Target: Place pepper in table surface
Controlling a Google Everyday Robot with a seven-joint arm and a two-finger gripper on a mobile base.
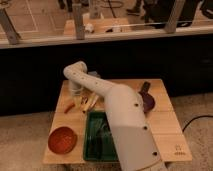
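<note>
The pepper (pixel 69 107), small, slender and red-orange, is at the left part of the light wooden table surface (pixel 165 127), low over it or on it; which, I cannot tell. My gripper (pixel 77 100) points down right beside the pepper, at its upper right, and its lower end is partly hidden against the objects there. My white arm (pixel 120 115) reaches from the lower right across the table to a bent joint (pixel 75 74) above the gripper.
A round orange-red bowl (pixel 62 140) sits at the table's front left corner. A green tray (pixel 95 142) lies in front of the gripper, partly under my arm. Pale yellowish items (pixel 91 102) lie right of the gripper. A dark purple object (pixel 147 99) is at the right.
</note>
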